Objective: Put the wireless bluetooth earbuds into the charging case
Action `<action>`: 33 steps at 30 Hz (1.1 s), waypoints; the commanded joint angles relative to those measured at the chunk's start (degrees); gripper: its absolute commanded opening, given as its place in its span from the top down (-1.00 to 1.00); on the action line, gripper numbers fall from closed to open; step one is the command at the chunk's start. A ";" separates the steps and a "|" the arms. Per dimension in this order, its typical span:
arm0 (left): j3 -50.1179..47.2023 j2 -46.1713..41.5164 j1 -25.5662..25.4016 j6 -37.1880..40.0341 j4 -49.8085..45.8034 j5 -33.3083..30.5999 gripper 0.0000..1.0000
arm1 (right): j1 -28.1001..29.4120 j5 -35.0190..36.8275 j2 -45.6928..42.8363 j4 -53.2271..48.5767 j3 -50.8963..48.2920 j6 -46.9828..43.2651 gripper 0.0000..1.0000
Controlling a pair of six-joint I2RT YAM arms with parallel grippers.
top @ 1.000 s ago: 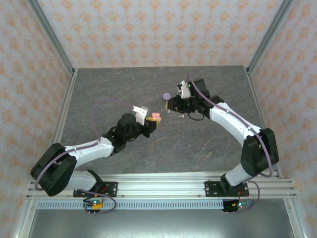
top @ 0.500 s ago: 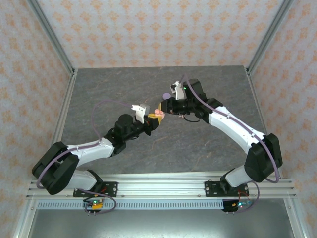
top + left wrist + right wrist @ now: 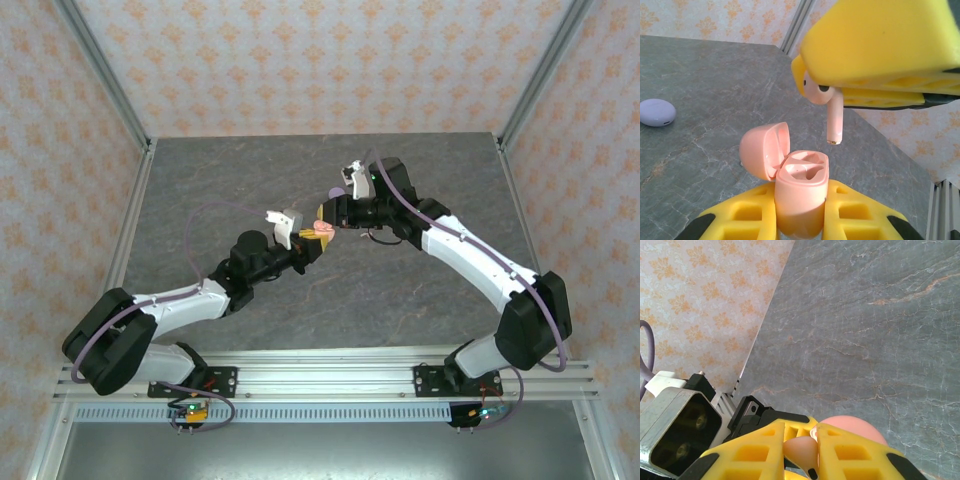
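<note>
Left wrist view: the left gripper (image 3: 800, 220) is clamped on the pink case (image 3: 801, 182) and holds it upright, clear of the table (image 3: 715, 90). The lid is hinged open to the gripper's left, and the wells appear empty. A purple case (image 3: 656, 111) lies on the table, well off to this gripper's left. The pink earbud (image 3: 832, 112) hangs above the open case, stem down, with its tip just short of the wells and not touching. The right gripper (image 3: 801, 432) is closed on the earbud's head.

Change noted: a second ago the right gripper stood apart, to the right of the case. It has since come in over the case.

Judgement: the alignment stage is reached and insertion is not yet done. Whether the stem is centred over a well cannot be told.
</note>
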 commanded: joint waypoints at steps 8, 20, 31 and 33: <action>1.62 -3.07 -0.38 -1.48 0.81 0.64 0.69 | 0.57 0.63 -1.12 2.24 0.99 0.55 0.59; 2.39 -3.56 -0.60 -0.83 -1.12 0.23 0.69 | 1.05 -0.02 -0.51 2.33 1.43 0.63 0.58; 2.61 -4.23 -0.61 -1.01 -1.47 -1.42 0.69 | 1.20 0.49 -0.49 0.78 0.85 -0.28 0.58; 2.52 -4.45 -0.63 -0.93 -1.54 -1.76 0.69 | 1.14 0.73 -0.57 0.26 0.90 -0.49 0.58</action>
